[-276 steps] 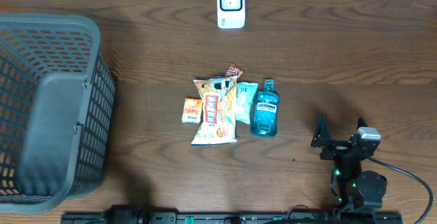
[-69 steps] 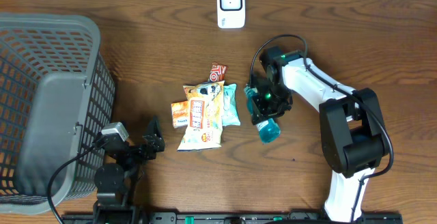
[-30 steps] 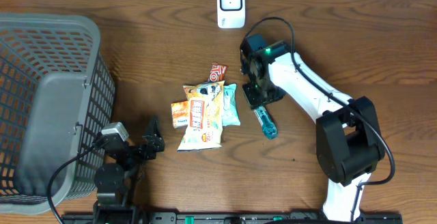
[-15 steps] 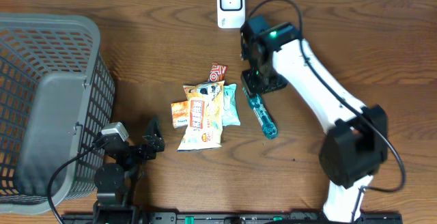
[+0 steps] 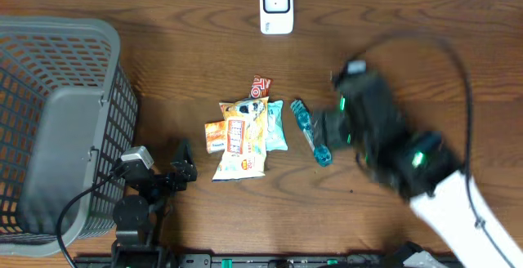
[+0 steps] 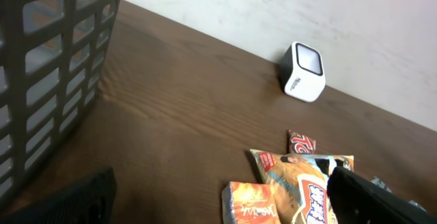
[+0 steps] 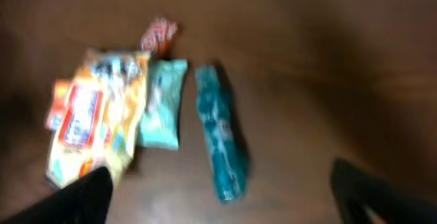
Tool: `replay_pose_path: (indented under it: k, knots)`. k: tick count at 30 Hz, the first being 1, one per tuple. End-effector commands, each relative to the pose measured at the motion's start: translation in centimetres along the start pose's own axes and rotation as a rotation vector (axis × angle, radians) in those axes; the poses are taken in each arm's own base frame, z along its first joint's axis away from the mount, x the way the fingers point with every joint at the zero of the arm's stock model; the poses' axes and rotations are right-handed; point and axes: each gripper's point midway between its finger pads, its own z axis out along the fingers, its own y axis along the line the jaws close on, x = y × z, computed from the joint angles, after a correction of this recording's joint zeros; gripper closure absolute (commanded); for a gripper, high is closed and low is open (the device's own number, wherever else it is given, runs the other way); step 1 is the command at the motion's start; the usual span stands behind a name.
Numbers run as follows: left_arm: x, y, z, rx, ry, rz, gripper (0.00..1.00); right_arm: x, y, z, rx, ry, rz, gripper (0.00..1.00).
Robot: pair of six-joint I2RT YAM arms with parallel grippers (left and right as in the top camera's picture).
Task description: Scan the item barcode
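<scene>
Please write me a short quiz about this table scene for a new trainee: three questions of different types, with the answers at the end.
1. Fill in: the grey basket stands on the robot's ___ side.
2. True or false: the right hand grips the blue bottle.
3. What lies nearest the bottle? A the basket; B a pale green packet; C the white scanner.
Key: 1 left. 2 false: the hand is open and the bottle lies on the table. 3 B: the scanner stands far from it.
</scene>
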Motion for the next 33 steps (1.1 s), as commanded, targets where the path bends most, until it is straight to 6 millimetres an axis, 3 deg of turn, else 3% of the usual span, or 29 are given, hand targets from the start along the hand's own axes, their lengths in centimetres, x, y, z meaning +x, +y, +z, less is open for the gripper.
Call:
replay_pose_path:
  k: [1,3,10,18,24,29,33]
  knots:
    - [1.5,0.8,0.1,-0.023,0.045,-0.024,0.02,5.0,-0.4,3.1,0.009,0.011,0.037,0.01]
    - [1.5,0.8,0.1,-0.023,0.045,-0.024,0.02,6.2,0.5,4.3,-0.061,-0.017,0.042,0.01]
    - [1.5,0.8,0.1,-0.023,0.045,-0.024,0.02,9.8,0.3,9.5,-0.084,-0.076,0.025,0.01]
    - [1.5,0.7,0.1,-0.023,0.045,-0.023,0.02,12.8,-0.8,13.1,-0.004,0.016,-0.011,0.06]
    - [1.5,0.8,0.1,-0.023,0.045,-0.024,0.02,15.0,-1.2,15.6,0.034,0.096,-0.034,0.27]
    - [1.5,0.8,0.1,-0.023,0.045,-0.024,0.02,16.9,-1.9,16.7,0.067,0.162,-0.032,0.58]
    - [1.5,0.8,0.1,-0.023,0.045,-0.023,0.02,17.5,-2.3,17.1,0.082,0.184,-0.005,0.77]
